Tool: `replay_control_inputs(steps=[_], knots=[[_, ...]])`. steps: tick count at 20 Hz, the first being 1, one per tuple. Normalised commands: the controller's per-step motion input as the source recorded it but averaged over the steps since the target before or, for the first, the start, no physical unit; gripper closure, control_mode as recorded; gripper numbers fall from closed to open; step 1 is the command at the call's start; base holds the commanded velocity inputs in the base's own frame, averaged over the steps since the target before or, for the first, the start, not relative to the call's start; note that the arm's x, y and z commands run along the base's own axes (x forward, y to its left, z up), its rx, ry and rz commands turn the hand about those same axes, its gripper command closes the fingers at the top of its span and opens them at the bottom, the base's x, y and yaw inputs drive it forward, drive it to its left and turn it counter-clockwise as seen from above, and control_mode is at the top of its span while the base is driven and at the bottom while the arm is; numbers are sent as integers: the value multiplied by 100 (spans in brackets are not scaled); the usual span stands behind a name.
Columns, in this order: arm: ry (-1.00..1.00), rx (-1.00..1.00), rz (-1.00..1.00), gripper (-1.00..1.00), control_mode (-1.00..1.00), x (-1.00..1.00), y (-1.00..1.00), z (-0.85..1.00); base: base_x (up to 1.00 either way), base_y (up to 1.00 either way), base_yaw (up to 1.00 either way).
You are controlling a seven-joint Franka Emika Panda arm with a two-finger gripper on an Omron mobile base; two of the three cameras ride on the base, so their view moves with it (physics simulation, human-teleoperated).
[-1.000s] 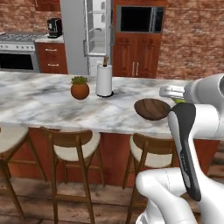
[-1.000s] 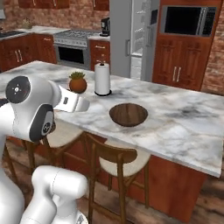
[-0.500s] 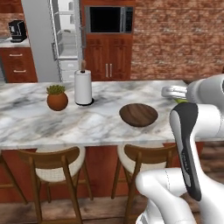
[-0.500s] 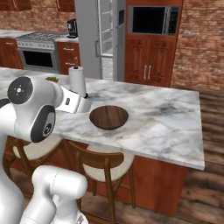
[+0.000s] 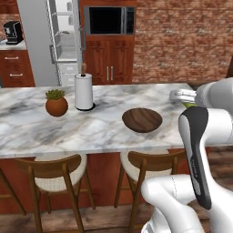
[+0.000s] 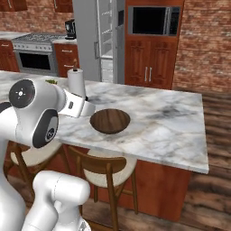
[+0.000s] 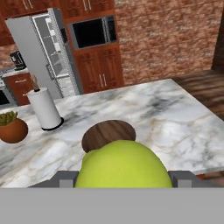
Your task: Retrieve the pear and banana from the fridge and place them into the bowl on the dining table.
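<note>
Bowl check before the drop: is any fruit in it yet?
No. In the left base view the bowl on the dining table shows only its bare dark wood inside; the pear sits at the gripper.

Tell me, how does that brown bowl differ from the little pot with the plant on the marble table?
The bowl is shallow, wide and dark brown; the pot is round, taller for its width and terracotta orange. The bowl holds nothing, while the pot carries a green plant. The bowl sits near the table's middle; the pot stands left of the paper towel roll. Both rest upright on the marble.
</note>
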Motion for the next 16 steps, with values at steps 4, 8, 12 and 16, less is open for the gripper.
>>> replay_control_inputs(steps=[4,8,12,16], knots=[[2,3,0,100,-100,6,-8,-2,3,-4,0],[12,12,0,100,-100,30,-23,-27,0,0,0],[22,14,0,100,-100,46,-11,-42,0,0,0],[33,12,0,100,-100,57,0,-47,0,0,0]])
